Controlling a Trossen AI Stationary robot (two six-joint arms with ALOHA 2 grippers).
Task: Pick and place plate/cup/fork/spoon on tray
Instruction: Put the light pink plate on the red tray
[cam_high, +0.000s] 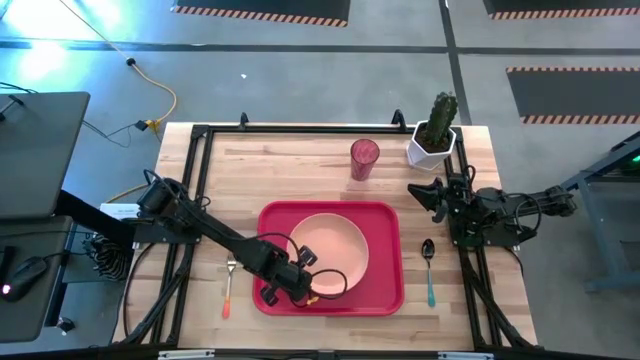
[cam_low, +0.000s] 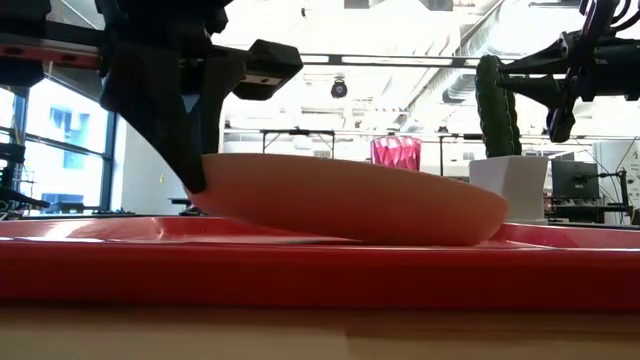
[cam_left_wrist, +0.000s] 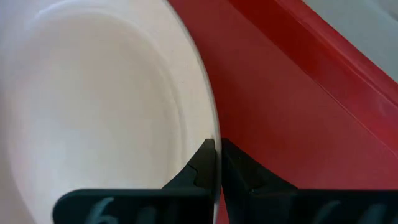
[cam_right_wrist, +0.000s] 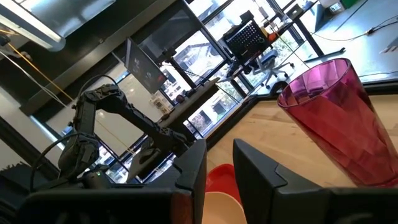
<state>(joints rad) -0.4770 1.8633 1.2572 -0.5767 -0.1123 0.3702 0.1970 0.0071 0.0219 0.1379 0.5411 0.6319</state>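
Observation:
The peach-pink plate (cam_high: 335, 250) lies tilted on the red tray (cam_high: 385, 290) in the middle of the table. My left gripper (cam_high: 303, 284) is shut on the plate's near-left rim. The red-pink cup (cam_high: 364, 158) stands on the table beyond the tray. The fork (cam_high: 228, 290) lies on the wood left of the tray, and the spoon (cam_high: 429, 270) lies right of it. My right gripper (cam_high: 420, 193) hovers open and empty at the table's right side, above the spoon's far end, facing the cup (cam_right_wrist: 336, 118). My left gripper pinches the plate's rim (cam_left_wrist: 211, 124) between its two fingers, one on the plate's inner face and one on the outside. The fingers (cam_low: 190, 160) come slanting down from the table's left. The plate's left side is raised and its right edge (cam_low: 480, 238) rests on the tray.
A white pot with a green cactus (cam_high: 433, 135) stands at the far right corner, right of the cup. The black table frame (cam_high: 200, 135) runs along the edges. Bare wood lies between the tray and the cup.

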